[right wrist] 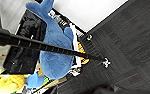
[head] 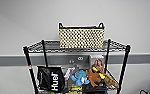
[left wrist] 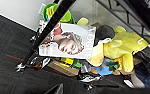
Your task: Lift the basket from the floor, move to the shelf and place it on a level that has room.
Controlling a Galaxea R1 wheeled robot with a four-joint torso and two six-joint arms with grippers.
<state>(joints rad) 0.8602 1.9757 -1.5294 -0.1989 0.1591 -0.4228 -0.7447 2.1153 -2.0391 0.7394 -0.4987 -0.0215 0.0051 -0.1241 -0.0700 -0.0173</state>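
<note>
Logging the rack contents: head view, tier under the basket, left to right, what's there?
Black Huel bag → blue plush toy → brown plush toy. All sit below the basket on the shelf.

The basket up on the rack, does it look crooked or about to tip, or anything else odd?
Nothing stands out. The basket sits upright and level on the shelf's top tier, toward the front. The tier below is crowded with toys, but nothing hangs off.
</note>
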